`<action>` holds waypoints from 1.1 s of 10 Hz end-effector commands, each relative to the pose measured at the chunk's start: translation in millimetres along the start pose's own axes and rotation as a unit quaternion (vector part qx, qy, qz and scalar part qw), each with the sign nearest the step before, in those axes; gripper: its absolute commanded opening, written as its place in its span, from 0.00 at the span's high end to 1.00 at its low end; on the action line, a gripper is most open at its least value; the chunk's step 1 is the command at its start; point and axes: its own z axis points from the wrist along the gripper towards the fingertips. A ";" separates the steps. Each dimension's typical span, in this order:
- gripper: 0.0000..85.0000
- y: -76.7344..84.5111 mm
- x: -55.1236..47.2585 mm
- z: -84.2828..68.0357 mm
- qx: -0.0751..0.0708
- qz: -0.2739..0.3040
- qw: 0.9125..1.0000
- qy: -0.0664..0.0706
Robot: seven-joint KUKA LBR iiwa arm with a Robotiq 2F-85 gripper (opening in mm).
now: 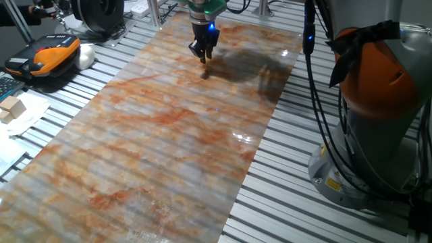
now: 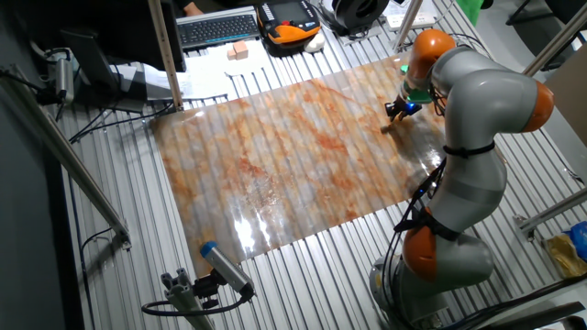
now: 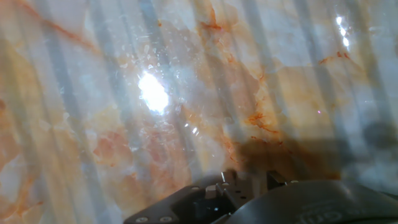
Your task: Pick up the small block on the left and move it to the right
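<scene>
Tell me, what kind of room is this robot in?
Probably a robotics lab. The orange-and-grey robot arm works over a marbled sheet on a slatted metal table, with a keyboard and cables nearby.

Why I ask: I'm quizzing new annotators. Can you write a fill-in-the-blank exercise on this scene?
1. The gripper's shadow lies on the marble-patterned ____.
2. The gripper hovers just ____ the bare surface, not gripping it.
3. The wooden blocks rest on white ____, off to the side.

Missing words: sheet; above; paper.
</scene>
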 end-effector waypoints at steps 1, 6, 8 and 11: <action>0.60 0.6 0.2 1.8 0.000 0.000 1.000 0.000; 0.60 0.6 1.1 5.1 0.000 -0.001 1.000 -0.001; 0.60 0.3 1.2 5.1 0.005 0.002 1.000 -0.003; 0.60 0.0 1.3 5.2 0.003 0.001 1.000 -0.004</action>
